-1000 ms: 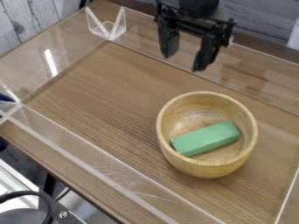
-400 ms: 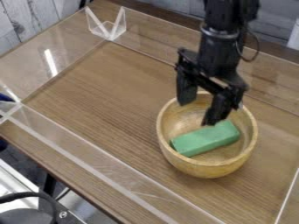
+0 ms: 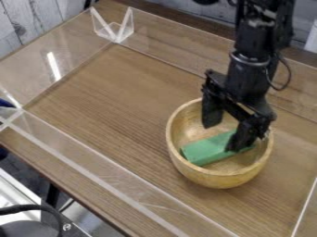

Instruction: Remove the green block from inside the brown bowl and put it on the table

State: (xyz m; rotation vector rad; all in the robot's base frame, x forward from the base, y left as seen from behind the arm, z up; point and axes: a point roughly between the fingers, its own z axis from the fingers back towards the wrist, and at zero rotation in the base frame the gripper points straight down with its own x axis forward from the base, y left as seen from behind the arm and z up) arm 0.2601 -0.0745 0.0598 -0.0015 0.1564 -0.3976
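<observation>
The round light-brown wooden bowl (image 3: pixel 198 169) sits on the table (image 3: pixel 111 102) toward the right front. Inside it lies the bright green block (image 3: pixel 206 150), its right part hidden behind my fingers. My black gripper (image 3: pixel 229 126) hangs open just over the bowl, lowered into its mouth. One finger stands near the bowl's back rim and the other finger (image 3: pixel 251 132) over the block's right end. Nothing is held between them.
Low clear acrylic walls border the tabletop; a front wall (image 3: pixel 111 176) runs along the near edge and a folded clear corner piece (image 3: pixel 114 26) stands at the back left. Bare wood-grain surface stretches left of the bowl.
My gripper has come from the back of the table forward, to the right and down, so that it now hangs in the bowl's mouth over the block. Its fingers stayed apart.
</observation>
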